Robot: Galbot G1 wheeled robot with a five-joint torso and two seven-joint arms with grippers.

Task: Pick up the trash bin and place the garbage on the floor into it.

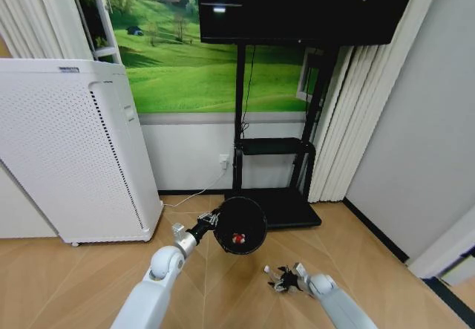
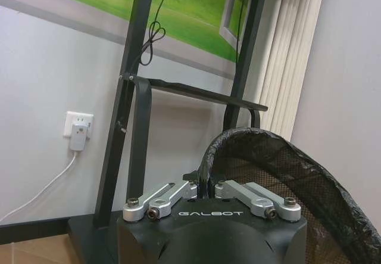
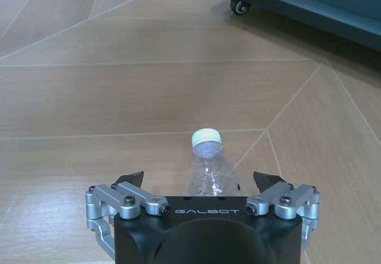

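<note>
The trash bin [image 1: 240,225], small, black and round, hangs above the floor with its mouth tipped toward me. My left gripper [image 1: 214,218] is shut on its rim; the left wrist view shows the gripper [image 2: 205,185] clamped on the bag-lined mesh bin [image 2: 286,174]. One red-and-white piece of garbage [image 1: 237,237] lies inside. A small clear bottle [image 3: 208,168] with a pale cap lies on the floor. My right gripper [image 3: 199,179] is open, low over the floor, with one finger on each side of the bottle. From the head camera, that gripper [image 1: 285,278] sits just right of the cap [image 1: 267,269].
A tall white perforated appliance [image 1: 74,158] stands at the left. The black TV stand base [image 1: 286,206] on casters [image 3: 240,6] is just beyond the bin. A wall socket with a cable [image 2: 78,130] is behind. A curtain and grey wall [image 1: 415,136] close the right side.
</note>
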